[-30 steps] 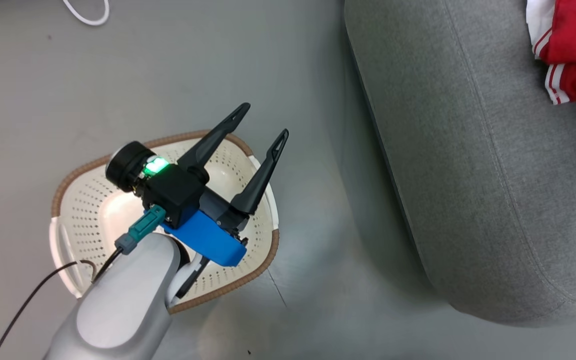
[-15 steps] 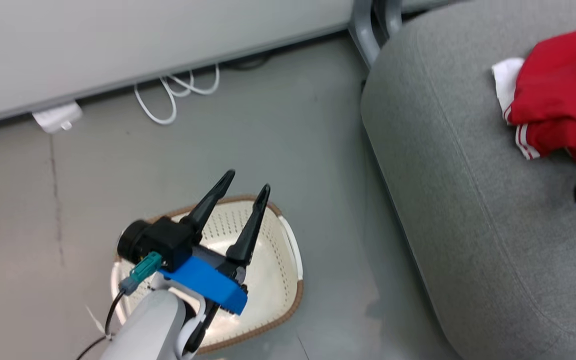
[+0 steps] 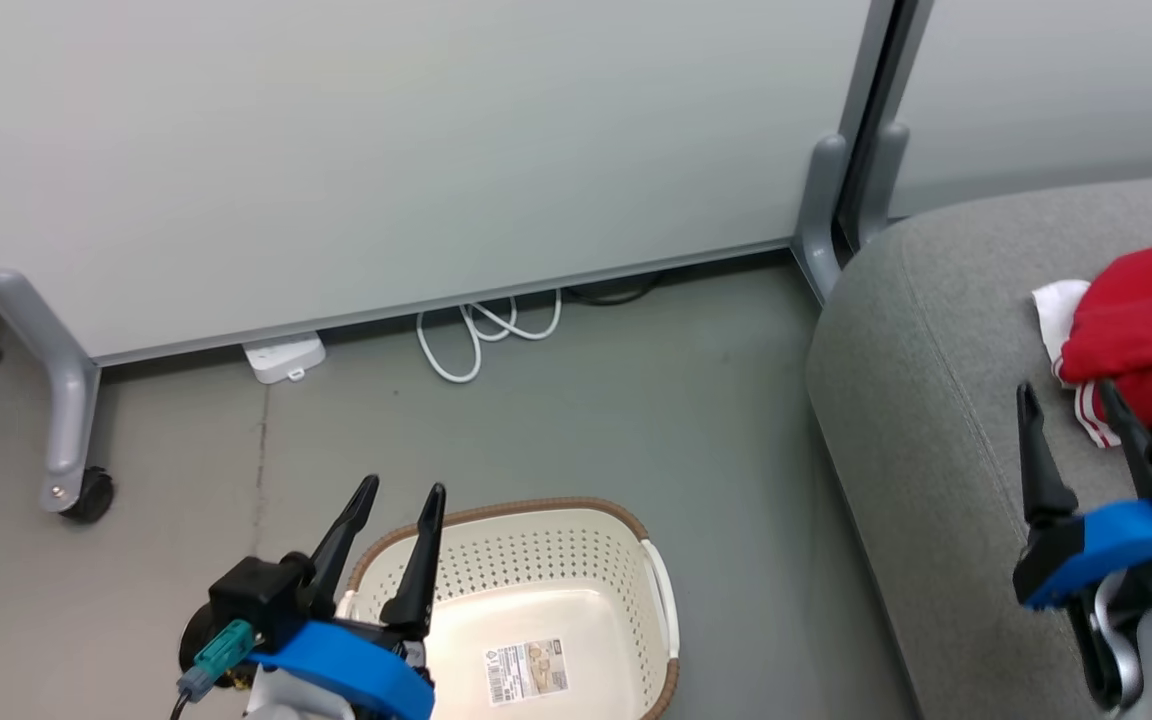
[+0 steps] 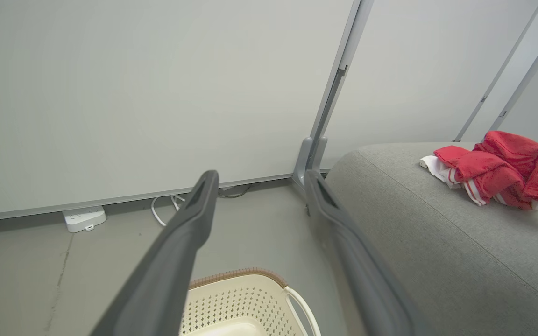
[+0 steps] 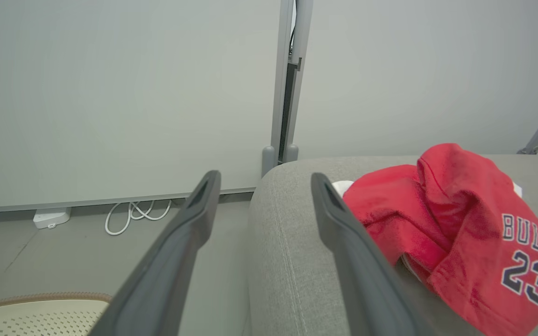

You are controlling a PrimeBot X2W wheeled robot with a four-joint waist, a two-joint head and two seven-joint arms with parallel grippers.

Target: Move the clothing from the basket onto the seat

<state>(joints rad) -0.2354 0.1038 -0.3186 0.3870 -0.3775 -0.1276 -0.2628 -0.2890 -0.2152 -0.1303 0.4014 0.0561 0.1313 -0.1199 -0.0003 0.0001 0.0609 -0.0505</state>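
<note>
Clothing: soft red, white-trimmed sports clothing point(image 3: 1151, 335) lies bunched in one heap on the large grey fabric sofa seat point(image 3: 936, 420), at the right of the scene, set back from the seat's rounded left edge. One garment shows a "BULLS 23" print point(image 5: 530, 261).

Basket: cream perforated plastic basket point(image 3: 536, 540) with a brown woven-look rim stands on the grey floor point(image 3: 636, 400), left of the seat and apart from it. A paper label point(image 3: 526, 670) lies on its base.

Left gripper point(image 3: 403, 487): over the basket's left rim, fingers spread wide, holding nothing.

Right gripper point(image 3: 1066, 392): over the seat, on the near side of the clothing, fingers wide apart, nothing between them. Contact with the cloth: cannot tell.

Far side: pale partition panels point(image 3: 386, 150). White cable loops point(image 3: 481, 335) and a white power strip point(image 3: 283, 357) lie at their base.
</note>
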